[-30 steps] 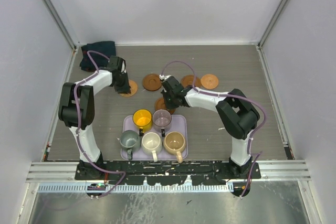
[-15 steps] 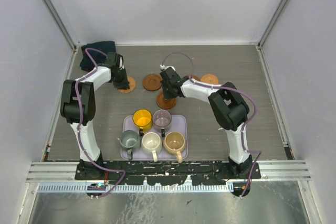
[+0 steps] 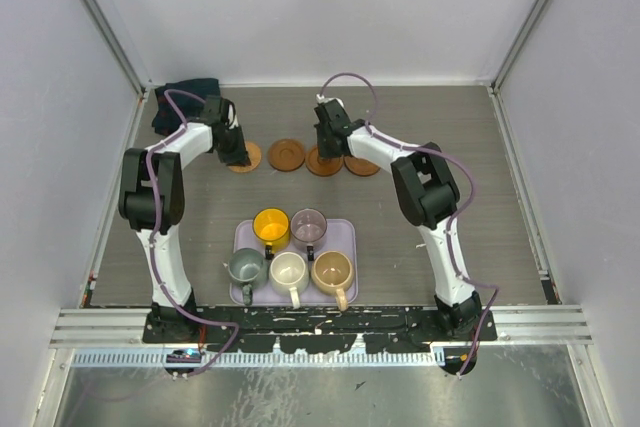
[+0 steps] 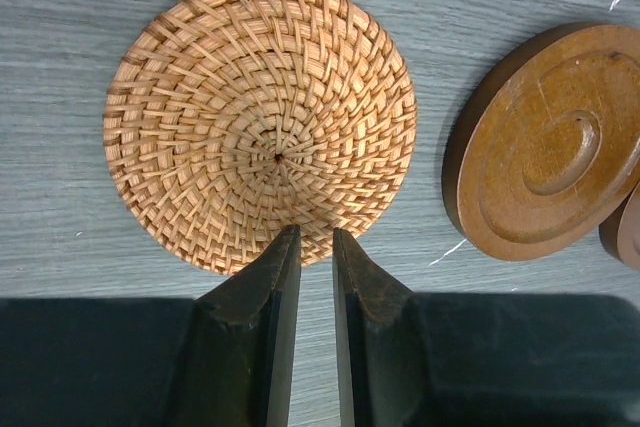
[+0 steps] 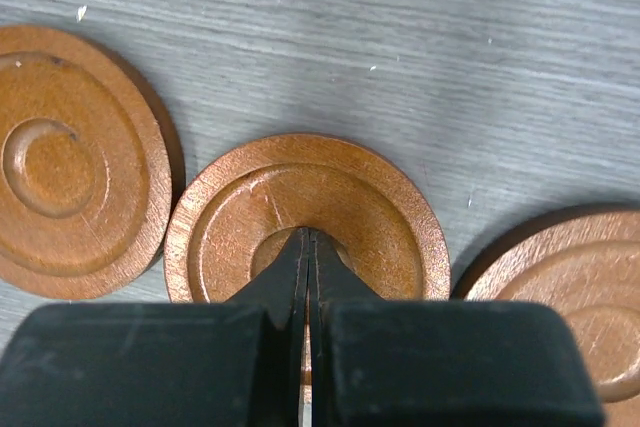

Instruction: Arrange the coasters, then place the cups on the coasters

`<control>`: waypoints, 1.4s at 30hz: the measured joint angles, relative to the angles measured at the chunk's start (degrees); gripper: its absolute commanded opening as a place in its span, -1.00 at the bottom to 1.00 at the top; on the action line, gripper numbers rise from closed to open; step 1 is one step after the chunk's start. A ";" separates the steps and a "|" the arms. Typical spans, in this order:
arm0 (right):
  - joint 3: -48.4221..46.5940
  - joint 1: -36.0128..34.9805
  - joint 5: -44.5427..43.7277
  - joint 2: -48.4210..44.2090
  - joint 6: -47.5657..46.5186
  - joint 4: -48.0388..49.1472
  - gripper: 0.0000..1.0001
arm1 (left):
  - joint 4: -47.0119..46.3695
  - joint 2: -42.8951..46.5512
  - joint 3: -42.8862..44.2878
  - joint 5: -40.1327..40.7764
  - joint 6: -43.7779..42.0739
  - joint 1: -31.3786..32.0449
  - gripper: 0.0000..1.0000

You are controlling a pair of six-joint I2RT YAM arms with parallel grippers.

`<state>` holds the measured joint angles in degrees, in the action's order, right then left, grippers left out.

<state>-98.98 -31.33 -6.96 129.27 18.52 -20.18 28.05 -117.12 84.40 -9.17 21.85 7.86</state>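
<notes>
From above, the lavender tray (image 3: 347,239) sits close to the arm bases with all five cups in it: the yellow cup (image 3: 271,224) and mauve cup (image 3: 309,223) along its far side, the grey-green cup (image 3: 245,267), cream cup (image 3: 288,269) and tan cup (image 3: 332,269) along its near side. Beyond the tray's far edge four coasters show in a rough row on the table (image 3: 450,127): the woven coaster (image 3: 250,160) furthest left, a dark coaster (image 3: 287,155), the middle coaster (image 3: 322,166) and a fourth coaster (image 3: 361,164). A dark cloth (image 3: 185,99) lies well past the tray's far left corner. A second ago the middle coaster lay just past the tray's far edge under the right fingers (image 3: 325,149); now it lies further from the tray, in line with the others, and the right arm is stretched out over it. The woven coaster, under the left fingers (image 3: 237,154), has slid slightly further from the tray, while the cups have not moved. In the left wrist view the left fingers (image 4: 293,247) are drawn almost together, a thin slit left between them, their tips at the rim of the woven coaster (image 4: 262,122), with the dark coaster (image 4: 545,142) just beside it and not touching. In the right wrist view the right fingers (image 5: 307,247) are clenched tight, tips on the centre of the middle coaster (image 5: 360,212), which lies just beside a ringed neighbour on either side
</notes>
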 measured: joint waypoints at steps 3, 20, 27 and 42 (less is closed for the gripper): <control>-2.23 0.15 0.13 1.36 -0.70 -0.70 -0.99 | 0.02 -0.17 0.20 -0.17 -0.02 0.00 -0.59; -7.04 0.44 -0.70 4.15 -2.34 -2.40 -0.99 | 0.13 -1.90 2.73 -0.31 0.00 -0.15 -0.59; -5.64 0.44 -1.07 3.54 -2.32 -1.22 -0.99 | 0.13 -1.92 2.80 -0.31 0.04 -0.15 -0.59; -7.50 1.53 -5.86 2.73 -5.05 -3.13 -0.99 | 0.13 -1.90 3.50 -0.98 0.07 -0.15 -0.58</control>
<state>-106.48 -29.80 -12.82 132.00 13.47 -23.31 28.18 -119.02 87.90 -10.15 21.91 7.70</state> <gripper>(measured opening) 0.033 0.209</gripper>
